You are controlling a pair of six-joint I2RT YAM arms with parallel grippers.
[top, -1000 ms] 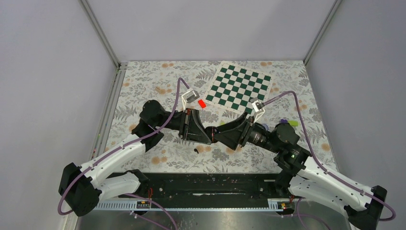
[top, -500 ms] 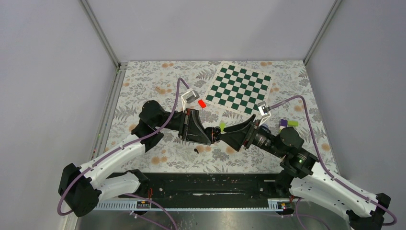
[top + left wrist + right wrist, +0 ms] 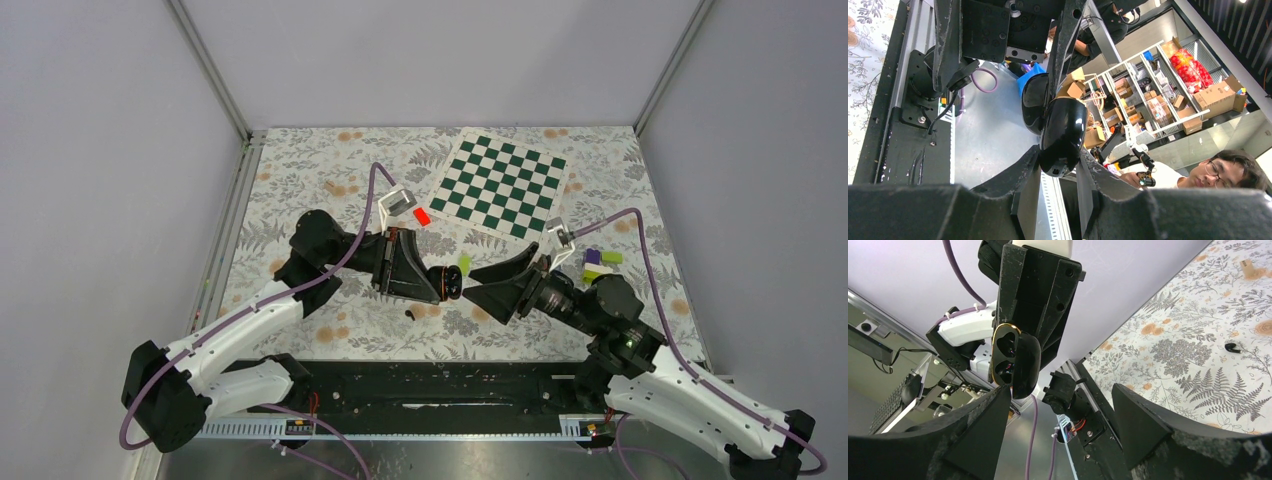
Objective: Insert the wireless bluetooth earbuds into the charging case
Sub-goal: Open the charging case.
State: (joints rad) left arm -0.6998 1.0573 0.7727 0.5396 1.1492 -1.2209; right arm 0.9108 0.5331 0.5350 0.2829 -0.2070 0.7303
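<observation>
The charging case [image 3: 449, 283] is a glossy black pebble held in the air by my left gripper [image 3: 441, 283], which is shut on it. In the left wrist view the case [image 3: 1063, 129] stands pinched between both fingers of the left gripper [image 3: 1058, 169]. The right wrist view shows the case [image 3: 1025, 366] hinged open, with two dark sockets [image 3: 1003, 357] in a gold-rimmed face. My right gripper [image 3: 471, 286] faces the case from the right, a little apart from it. In its own view the right gripper [image 3: 1060, 390] is open and holds nothing. One earbud [image 3: 409, 315] lies on the floral cloth, also visible as the earbud [image 3: 1232, 346].
A lime-green block [image 3: 464, 264] lies just behind the grippers. A red block [image 3: 422, 215] sits by the chessboard [image 3: 500, 185]. Purple [image 3: 593, 257] and green [image 3: 611, 257] blocks lie at the right, and a small tan piece [image 3: 329, 185] at the far left.
My right arm has drawn back to the right, away from the case, uncovering the lime-green block. The left arm and the case have not moved.
</observation>
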